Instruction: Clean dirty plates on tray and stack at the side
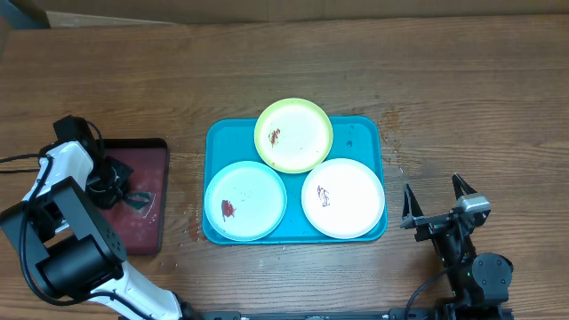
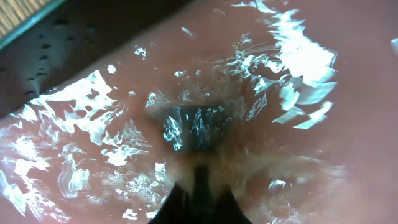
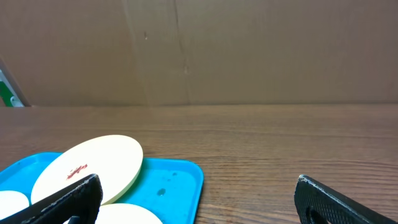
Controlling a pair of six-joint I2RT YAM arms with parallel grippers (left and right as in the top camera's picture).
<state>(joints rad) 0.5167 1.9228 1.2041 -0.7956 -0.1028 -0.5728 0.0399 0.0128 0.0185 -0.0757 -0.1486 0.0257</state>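
- Right gripper [image 1: 433, 187] sat nearest, on the near right of the wooden table [image 1: 462, 80], just off the turquoise tray's right end. Its fingers were spread wide with nothing between them.
- In the right wrist view both black fingers [image 3: 65, 199] framed bare wood and the tray's corner.
- Left gripper [image 1: 114, 185] was low over the dark red tray [image 1: 147, 160] at the table's left side.
- In the left wrist view the camera was pressed close to a wet, glistening reddish surface, with a dark wet lump [image 2: 193, 127] at centre. I could not identify it. Only a dark sliver of finger showed at the bottom edge, so I could not tell whether the jaws were wide, narrow or gripping.
- Turquoise tray [image 1: 363, 138] lay mid-table, long side across, and carried all three plates.
- Light blue plate [image 1: 253, 191] was in the near left of the tray, with a reddish-brown smudge toward its left — it lay flat.
- White plate [image 1: 354, 200] was in the near right, with a small dark-red mark left of centre. It lay beside the blue one and apart from it.
- Yellow-green plate [image 1: 298, 133] was farthest, centred behind the other two. Its far edge ran over the tray's far rim, so it sat tilted. A small reddish smudge showed on its left.
- A plain cardboard wall [image 3: 199, 50] stood beyond the table edge.
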